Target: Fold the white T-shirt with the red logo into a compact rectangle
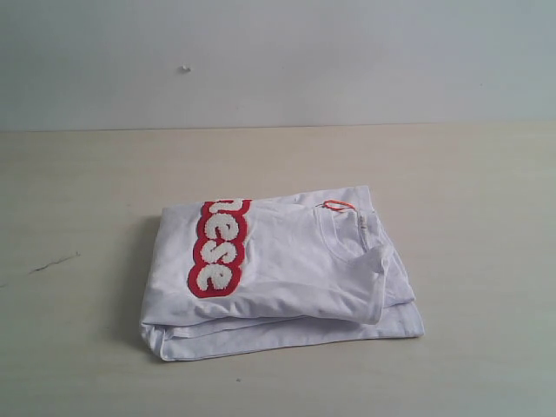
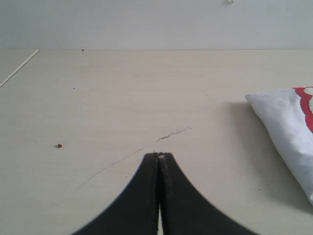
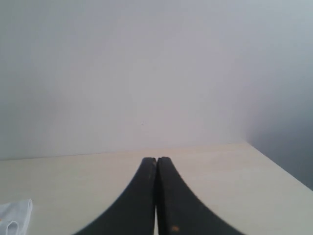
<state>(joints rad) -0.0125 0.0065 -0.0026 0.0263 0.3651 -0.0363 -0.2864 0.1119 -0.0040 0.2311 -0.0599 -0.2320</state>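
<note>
The white T-shirt lies folded into a thick rectangle in the middle of the table. Its red logo runs along the folded top near the left side, showing the letters "nese". The orange neck tag and the collar sit at the far right of the top layer. Neither gripper appears in the exterior view. In the left wrist view my left gripper is shut and empty above bare table, with a corner of the T-shirt off to one side. My right gripper is shut and empty; a scrap of the T-shirt shows nearby.
The pale wooden table has a dark crack left of the shirt, also seen as a crack just past the left fingertips. A small red speck lies on the table. A plain wall rises behind.
</note>
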